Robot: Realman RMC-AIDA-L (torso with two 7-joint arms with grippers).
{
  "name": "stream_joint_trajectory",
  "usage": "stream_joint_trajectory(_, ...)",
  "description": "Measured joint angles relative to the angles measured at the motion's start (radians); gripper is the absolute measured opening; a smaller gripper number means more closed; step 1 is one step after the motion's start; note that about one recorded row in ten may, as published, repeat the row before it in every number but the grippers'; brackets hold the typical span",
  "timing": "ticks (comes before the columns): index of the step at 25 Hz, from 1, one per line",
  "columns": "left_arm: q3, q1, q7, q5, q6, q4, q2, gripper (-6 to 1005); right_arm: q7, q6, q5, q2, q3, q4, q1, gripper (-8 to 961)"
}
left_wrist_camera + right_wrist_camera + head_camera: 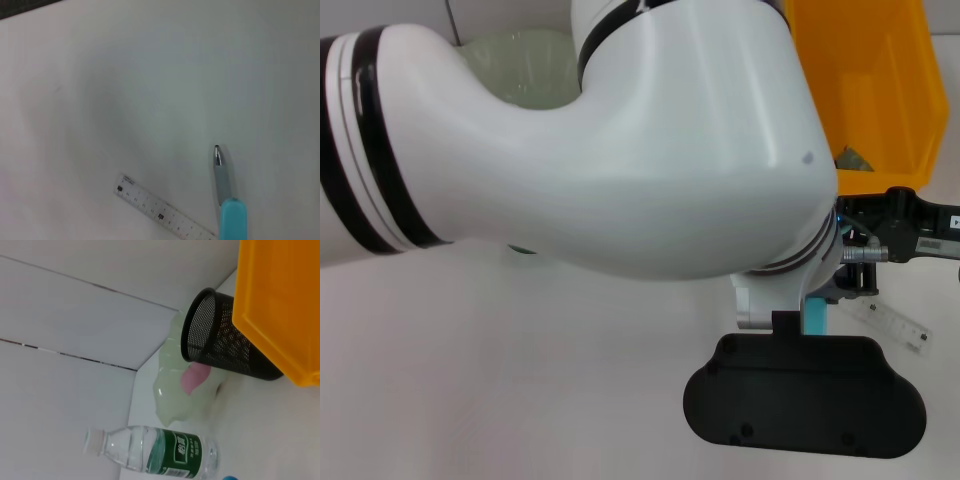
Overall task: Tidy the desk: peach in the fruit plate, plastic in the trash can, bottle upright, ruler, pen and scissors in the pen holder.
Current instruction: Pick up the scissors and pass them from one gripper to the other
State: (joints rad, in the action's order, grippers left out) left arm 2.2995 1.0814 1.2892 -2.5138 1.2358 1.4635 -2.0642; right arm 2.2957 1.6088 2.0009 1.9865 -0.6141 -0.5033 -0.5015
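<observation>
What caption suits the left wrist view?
A teal-capped pen hangs above the white desk, with a clear ruler lying nearby.

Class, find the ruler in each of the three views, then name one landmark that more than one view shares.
Head view: the ruler lies on the table at the right, partly hidden behind the left arm.
Left wrist view: it lies along the lower edge, beside the pen.
Right wrist view: the ruler is not in it.
Shared landmark: the turquoise pen, beside the ruler in the head and left wrist views.
</observation>
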Motion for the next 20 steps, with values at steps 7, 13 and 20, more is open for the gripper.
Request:
stream_joint_trajectory(7,0.0,0.003,-0.002,-0.004,-0.001,-0.006,-0.002,281,-0.067,0.0,-0.007,0.006,-0.007,-0.004,0.0,142)
stream_joint_trajectory(13,0.0,0.006,0.003,-0.004,-0.005,-0.01,-0.003,284,-0.091,0.007,-0.008,0.009,-0.004,-0.005,0.001,69)
stream_joint_trajectory(20,0.0,0.006,0.014,-0.004,-0.009,-0.01,-0.005,288,-0.097,0.019,-0.01,0.01,0.001,-0.008,0.01,66)
